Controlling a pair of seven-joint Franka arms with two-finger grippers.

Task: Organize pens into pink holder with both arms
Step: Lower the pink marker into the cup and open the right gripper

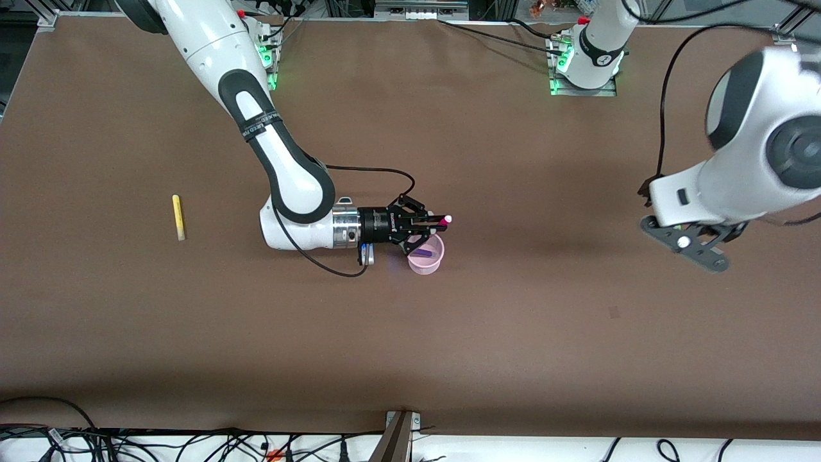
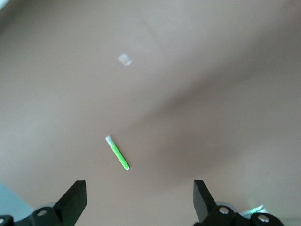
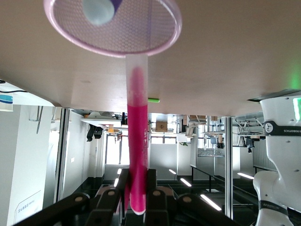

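Observation:
My right gripper (image 1: 428, 222) is shut on the magenta pen (image 1: 442, 219), holding it upright over the pink holder's (image 1: 426, 255) rim. In the right wrist view the magenta pen (image 3: 137, 155) sits between the fingers (image 3: 157, 188) and points at the holder (image 3: 160, 40). The dark purple pen (image 1: 421, 255) lies inside the holder. The yellow pen (image 1: 178, 217) lies on the table toward the right arm's end. My left gripper (image 1: 686, 242) is open and empty above the table at the left arm's end. The green pen (image 2: 117, 153) lies on the table below my left gripper (image 2: 138, 190).
The brown table (image 1: 545, 308) spreads wide around the holder. A small pale mark (image 2: 124, 59) lies on the table past the green pen. Cables (image 1: 192, 446) run along the table's edge nearest the front camera.

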